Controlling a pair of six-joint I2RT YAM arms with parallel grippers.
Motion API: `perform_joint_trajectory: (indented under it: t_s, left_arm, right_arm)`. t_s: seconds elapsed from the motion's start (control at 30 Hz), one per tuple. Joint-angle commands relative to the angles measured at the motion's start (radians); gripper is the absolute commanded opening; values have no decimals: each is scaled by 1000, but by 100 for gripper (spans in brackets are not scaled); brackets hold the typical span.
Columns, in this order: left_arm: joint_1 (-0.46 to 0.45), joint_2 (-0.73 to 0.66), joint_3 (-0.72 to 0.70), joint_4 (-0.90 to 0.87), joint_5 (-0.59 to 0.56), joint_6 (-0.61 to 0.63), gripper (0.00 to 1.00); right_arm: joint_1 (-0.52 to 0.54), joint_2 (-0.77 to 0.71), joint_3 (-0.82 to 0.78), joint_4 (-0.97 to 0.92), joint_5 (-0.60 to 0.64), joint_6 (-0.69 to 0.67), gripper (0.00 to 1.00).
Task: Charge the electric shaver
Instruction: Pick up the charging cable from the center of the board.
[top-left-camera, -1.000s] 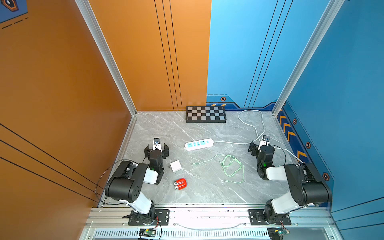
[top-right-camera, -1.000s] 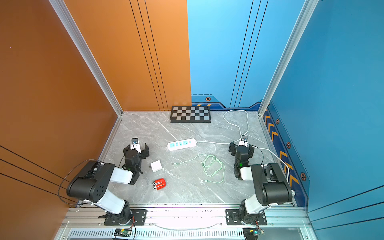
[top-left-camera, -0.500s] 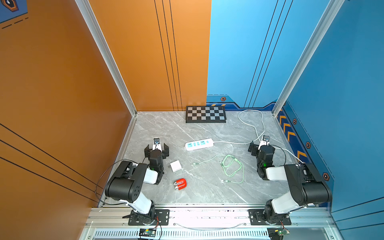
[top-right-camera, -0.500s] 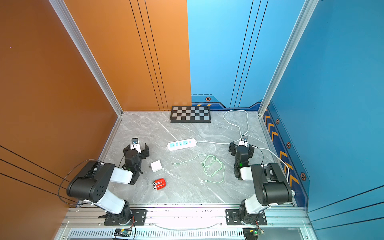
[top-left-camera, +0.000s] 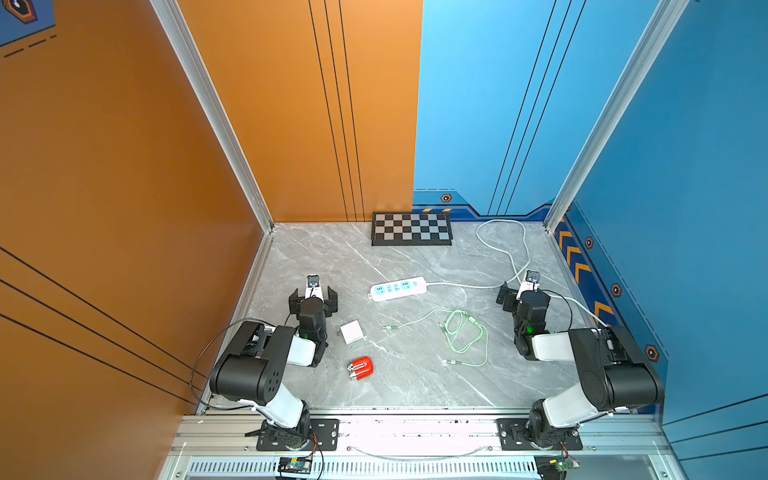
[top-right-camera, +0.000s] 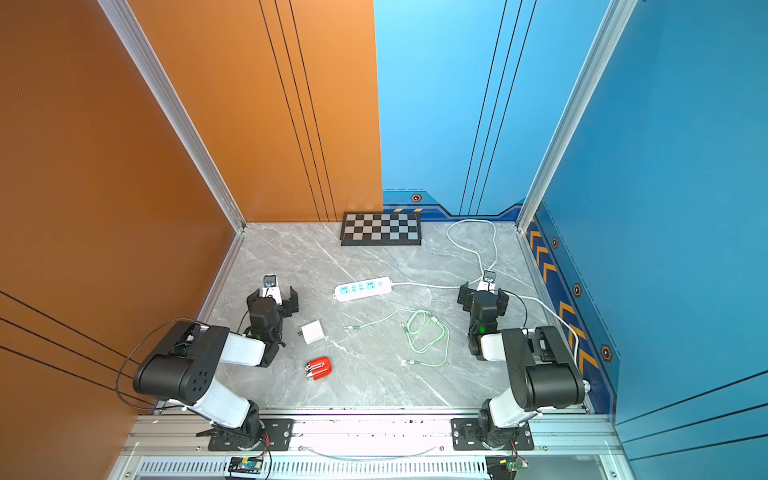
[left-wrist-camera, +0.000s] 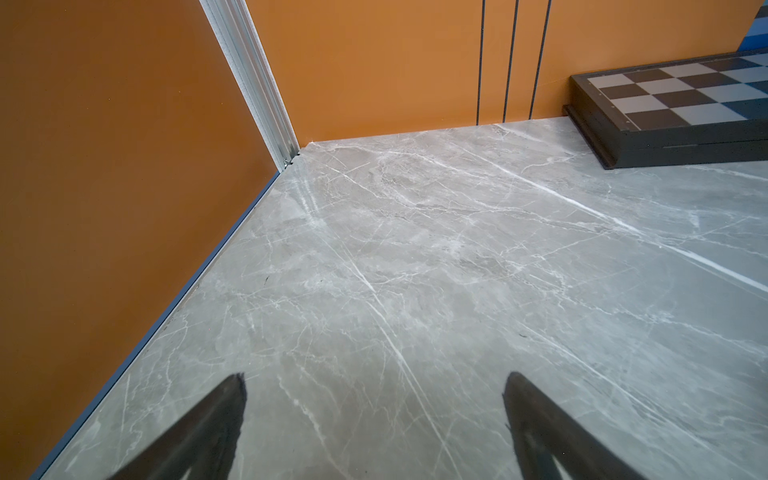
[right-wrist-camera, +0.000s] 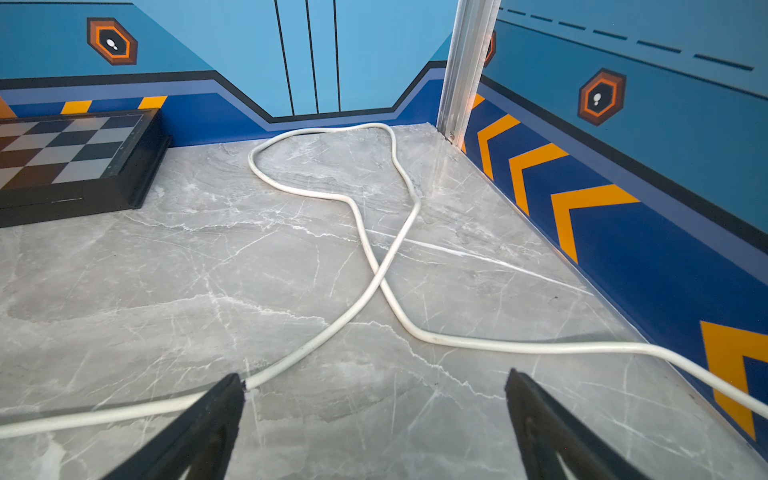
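Electric shaver (top-left-camera: 360, 368) unobstructed, toward table (top-left-camera: 415, 395) front.

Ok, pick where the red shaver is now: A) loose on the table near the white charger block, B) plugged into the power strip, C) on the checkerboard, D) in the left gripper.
A: the electric shaver lies free on the table near the charger block, nothing attached.
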Motion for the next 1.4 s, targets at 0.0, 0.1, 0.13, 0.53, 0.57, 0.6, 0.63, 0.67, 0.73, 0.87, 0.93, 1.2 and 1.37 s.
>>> perform_joint_trajectory:
  t_s: [0.0,0.1,0.13,0.53,0.57,0.6,0.63,0.67,0.73,0.87,0.93,1.2,1.37]
  left_arm:
    - [10,-4,16,-16,4,-12,98]
    - [10,-4,16,-17,4,-12,98]
    - [10,-4,17,-16,4,-12,98]
    - [5,-13,15,-19,-30,-15,94]
    - [3,-27,7,-18,-38,-18,93]
    - [5,-44,-3,-18,-40,-25,92]
    - [3,-53,-14,-7,-32,-23,90]
    - [-2,-63,-20,-4,-36,-21,88]
    - [-36,-106,-13,-24,-139,11,88]
    - [-122,-262,93,-267,-216,90,88]
    - [-166,-323,138,-338,-198,67,88]
    - [-313,-476,309,-853,-17,-199,78]
    - [-283,-554,348,-1146,92,-343,79]
  right_arm:
    - [-5,1,-11,18,0,9,100]
    - [-6,2,-11,18,0,9,100]
    - [-5,2,-11,18,0,9,100]
    - [2,-28,24,-66,-14,-10,93]
    - [11,-63,58,-157,-12,-22,91]
    - [19,-98,111,-289,-8,-30,89]
    - [22,-120,156,-392,-6,-32,87]
    - [30,-137,205,-492,-1,-33,86]
    - [49,-160,307,-699,-34,-35,85]
    - [151,-167,466,-1011,-126,-71,75]
    - [218,-163,498,-1093,-170,-79,67]
    - [504,-115,538,-1285,-196,-150,50]
    - [622,-73,575,-1272,-286,-196,50]
